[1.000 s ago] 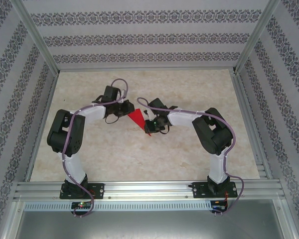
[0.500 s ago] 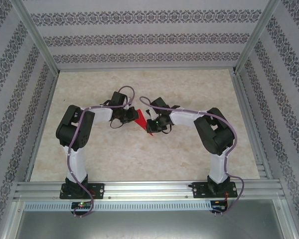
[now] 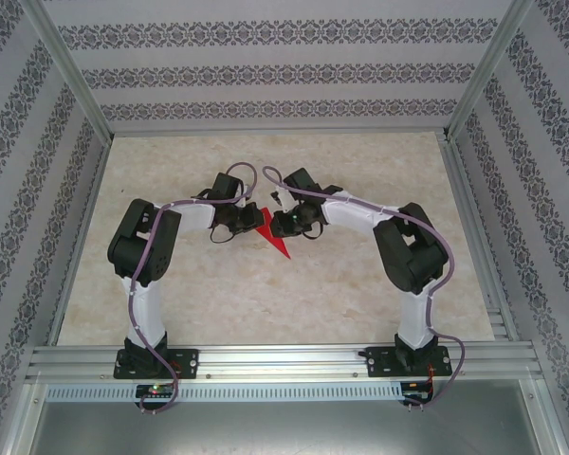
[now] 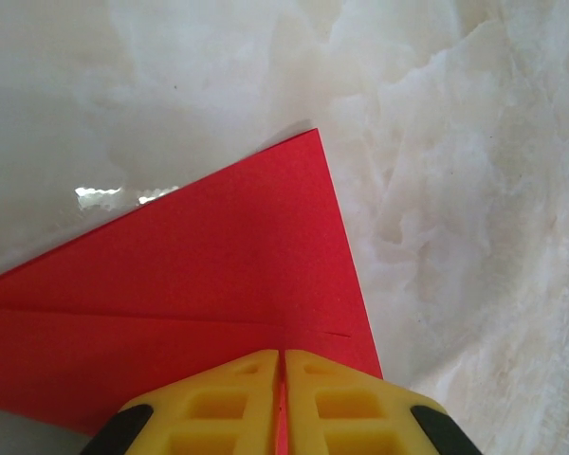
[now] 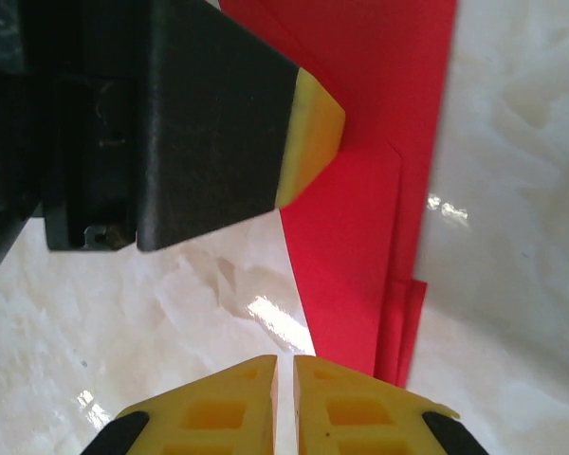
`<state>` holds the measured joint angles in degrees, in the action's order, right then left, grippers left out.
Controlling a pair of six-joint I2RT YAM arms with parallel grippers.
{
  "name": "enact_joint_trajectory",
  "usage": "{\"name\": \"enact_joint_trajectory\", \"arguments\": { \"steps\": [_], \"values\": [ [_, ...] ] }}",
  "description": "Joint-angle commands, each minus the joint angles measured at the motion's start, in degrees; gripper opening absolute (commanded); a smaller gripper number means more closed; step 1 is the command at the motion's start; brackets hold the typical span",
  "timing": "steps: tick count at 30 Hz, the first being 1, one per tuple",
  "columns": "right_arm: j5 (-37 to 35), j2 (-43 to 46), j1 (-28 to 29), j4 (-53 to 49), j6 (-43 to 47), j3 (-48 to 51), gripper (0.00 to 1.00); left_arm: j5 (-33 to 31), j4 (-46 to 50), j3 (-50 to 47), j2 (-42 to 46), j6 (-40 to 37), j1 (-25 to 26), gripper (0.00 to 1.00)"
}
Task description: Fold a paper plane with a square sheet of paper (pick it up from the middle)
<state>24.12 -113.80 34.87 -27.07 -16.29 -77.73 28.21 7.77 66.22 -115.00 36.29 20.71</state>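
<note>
Mid-fold: the slightly open left hand (image 4: 281, 365) pins the bright red, creased, pointed paper plane (image 4: 199, 256) under its tips on the tabletop (image 4: 455, 190). The right hand (image 5: 284, 365), slightly open and empty, sits just beside. Next move is likely pressing the crease.

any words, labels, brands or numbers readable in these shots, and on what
No text is readable anywhere.
Folded bright red paper: plain, unmarked.
Small circuit boards at the arm bases: any print too small to read.
Patterned grey wallpaper: ornament only, no letters.
</note>
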Motion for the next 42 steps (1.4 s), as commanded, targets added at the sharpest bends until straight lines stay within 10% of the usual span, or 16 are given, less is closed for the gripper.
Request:
{"name": "enact_joint_trajectory", "arguments": {
  "steps": [1,42],
  "values": [
    [1.9,-3.2,0.5,-1.1,1.7,-1.9,0.13,-4.3,3.9,0.5,-3.7,-1.8,0.0,0.12],
    [-2.9,11.8,-0.9,-1.8,4.4,16.1,0.12,-7.3,11.9,7.3,-4.1,-3.8,0.5,0.14]
  ]
}}
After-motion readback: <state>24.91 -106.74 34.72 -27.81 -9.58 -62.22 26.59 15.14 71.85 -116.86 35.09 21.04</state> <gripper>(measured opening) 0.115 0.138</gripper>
